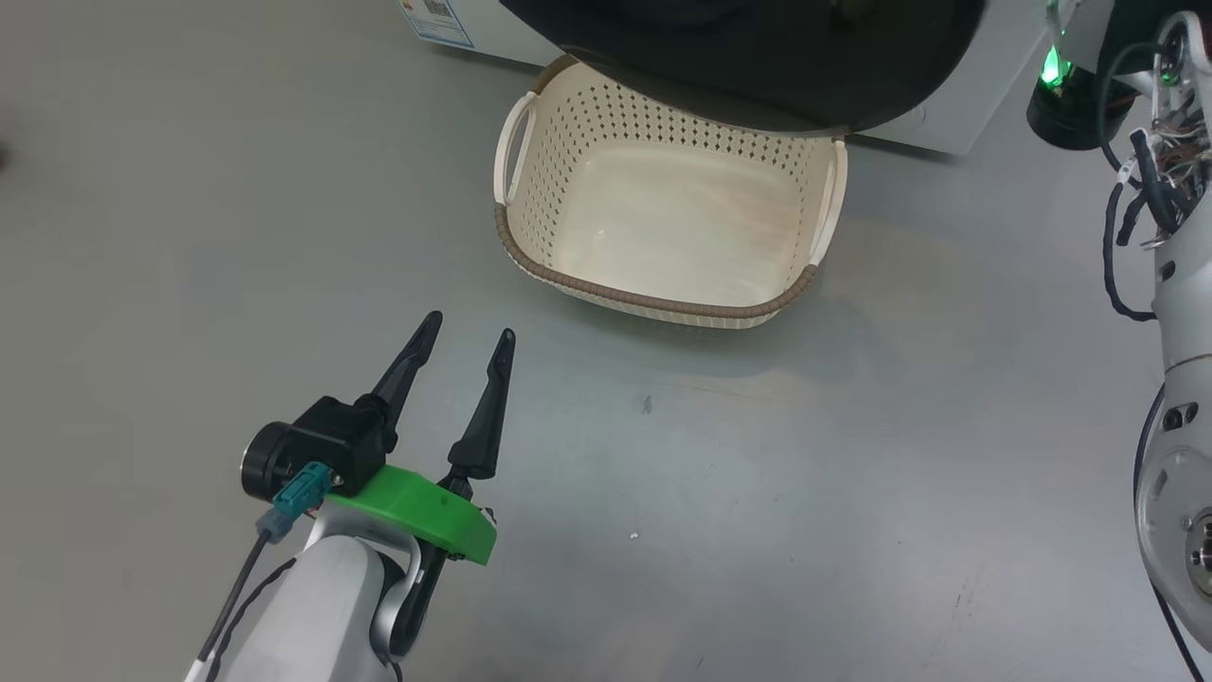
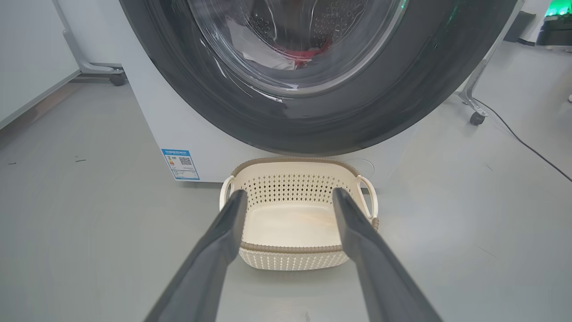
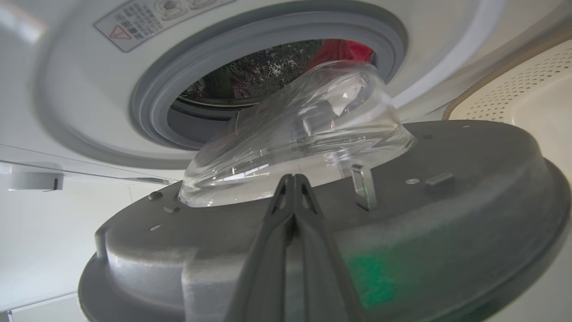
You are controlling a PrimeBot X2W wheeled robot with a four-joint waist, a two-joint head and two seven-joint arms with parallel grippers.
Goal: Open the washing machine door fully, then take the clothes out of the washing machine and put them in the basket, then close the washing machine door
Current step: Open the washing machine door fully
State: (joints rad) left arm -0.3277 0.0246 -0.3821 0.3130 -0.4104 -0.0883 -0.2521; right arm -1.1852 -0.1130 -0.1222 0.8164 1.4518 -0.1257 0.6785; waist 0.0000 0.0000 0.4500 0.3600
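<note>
Closest to me, at lower left over the floor [image 1: 852, 474], the left claw [image 1: 471, 327] hangs spread wide with nothing between its fingers. It points toward the basket [image 1: 663, 305], which sits empty just in front of the washer [image 2: 149, 107] and partly under the door [image 3: 447, 214]. That door stands ajar, not fully open, its black rim overhanging the basket's far edge. On the door's inner side is the right claw [image 3: 292, 178], fingers pressed together and holding nothing. It lies along the grey inner face, tips just short of the glass bowl [image 3: 295, 134], with the metal latch [image 3: 363, 185] just beside them. Whether the fingers actually rest on that face I can't quite tell from this angle. So the door's inner face runs right under the right claw, along its fingers, while the left claw is well apart from it. The right arm is plainly the nearer one, and I judge the coming push has to go outward, away from the drum [image 3: 250, 71]. Farthest off, past the gasket [image 3: 268, 31], the clothes [image 3: 339, 49] show red inside the drum.
</note>
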